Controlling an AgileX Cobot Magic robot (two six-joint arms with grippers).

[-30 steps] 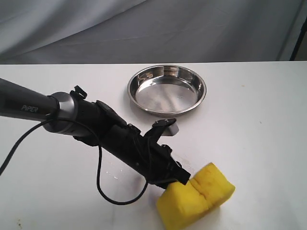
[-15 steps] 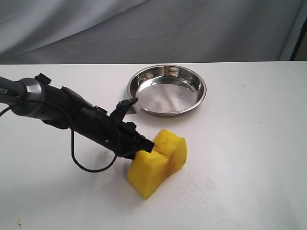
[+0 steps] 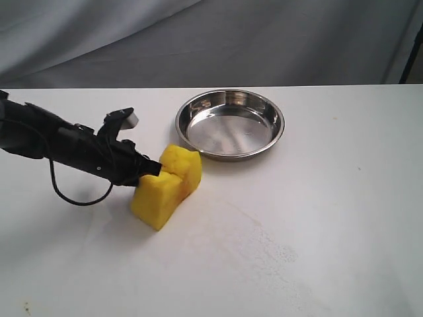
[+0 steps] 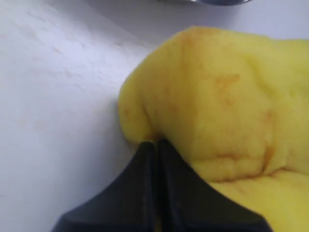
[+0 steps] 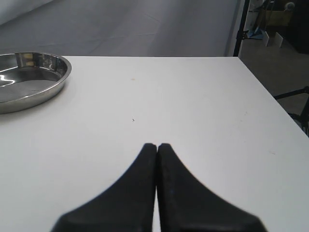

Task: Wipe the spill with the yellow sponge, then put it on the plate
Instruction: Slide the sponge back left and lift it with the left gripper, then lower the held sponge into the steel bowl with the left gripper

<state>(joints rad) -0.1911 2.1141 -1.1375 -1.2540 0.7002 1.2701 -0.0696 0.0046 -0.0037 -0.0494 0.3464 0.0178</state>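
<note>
yellow sponge (image 3: 166, 187): pinched deep in my left gripper (image 3: 153, 170), with the jaws nearly closed through the foam so that it bulges on both sides. It appears to sit on the table (image 3: 344, 198) at the fingertips, just short of the plate (image 3: 230, 157), which lies beyond the hand and a little to one side.

Step, as I judge it: wiping is about finished. I see no amber puddle, only a faint damp streak (image 3: 264, 241) on the table well away from the hand.

Next move: lift the sponge over the raised rim, then release it above the dish.

Views: only the left wrist view shows the orange staining (image 4: 227, 79) on the foam. Only the exterior view shows the streak and the whole plate.

right gripper (image 5: 157, 146): closed, empty, outside the exterior view.
</note>
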